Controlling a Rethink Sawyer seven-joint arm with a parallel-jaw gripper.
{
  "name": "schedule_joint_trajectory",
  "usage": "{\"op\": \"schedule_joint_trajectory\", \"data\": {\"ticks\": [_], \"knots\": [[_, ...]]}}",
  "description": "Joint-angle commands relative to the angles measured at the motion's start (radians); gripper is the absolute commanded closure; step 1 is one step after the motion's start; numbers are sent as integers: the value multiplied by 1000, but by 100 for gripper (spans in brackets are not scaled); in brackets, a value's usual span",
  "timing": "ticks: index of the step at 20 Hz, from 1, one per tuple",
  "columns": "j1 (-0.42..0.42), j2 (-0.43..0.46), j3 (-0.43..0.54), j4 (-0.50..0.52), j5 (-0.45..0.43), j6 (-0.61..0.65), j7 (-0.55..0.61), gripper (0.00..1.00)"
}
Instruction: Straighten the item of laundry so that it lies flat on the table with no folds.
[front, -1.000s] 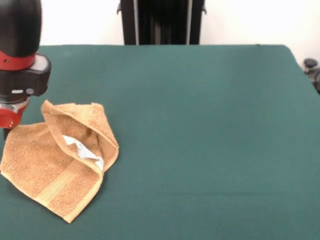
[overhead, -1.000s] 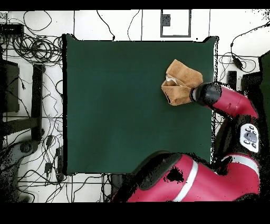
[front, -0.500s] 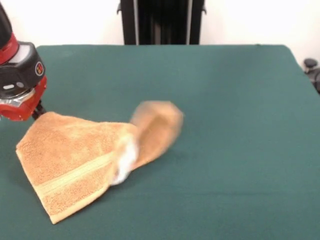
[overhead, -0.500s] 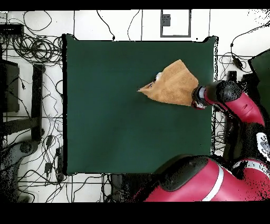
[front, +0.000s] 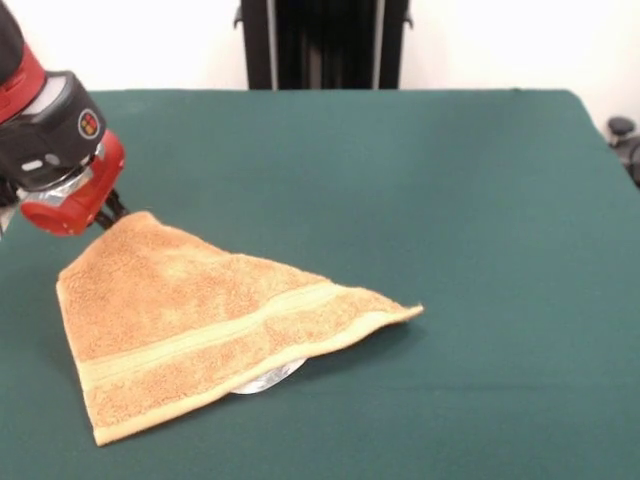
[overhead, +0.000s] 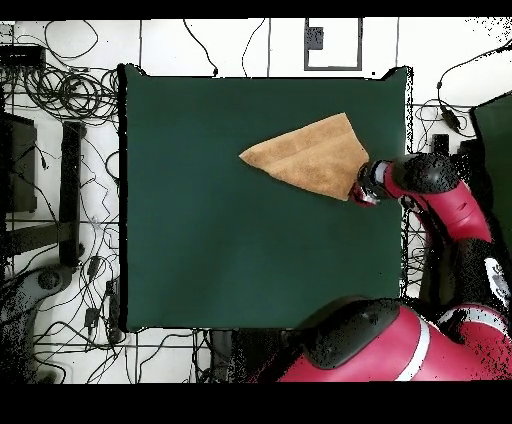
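The surface (front: 450, 200) is a wide field of dark green felt-like cloth, far larger than the item of laundry (front: 200, 320). The towel lies toward the left of the front view, spread as a triangle with one long point reaching toward the middle.

Nearest the front camera, a raw edge runs along the cloth, and a white tag (front: 265, 377) shows from under it. This suggests a second layer is tucked beneath. A woven band (front: 215, 335) crosses the upper face.

At the towel's far corner, the pincer (front: 108, 212) is closed on that corner and holds it slightly raised.

Recommended procedure: keep the corner pinched, draw it low and slowly away from the long point, and release only once the lower layer has slid out.
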Motion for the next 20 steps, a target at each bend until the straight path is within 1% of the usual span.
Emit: {"op": "schedule_joint_trajectory", "data": {"ticks": [1, 6, 10, 11, 20], "knots": [[58, -13, 134, 214, 99, 17, 134, 100], [69, -13, 120, 209, 95, 18, 122, 100], [70, -19, 121, 227, 111, -5, 128, 100], [73, -19, 118, 229, 117, -7, 127, 0], [81, -23, 107, 245, 139, -29, 146, 0]]}}
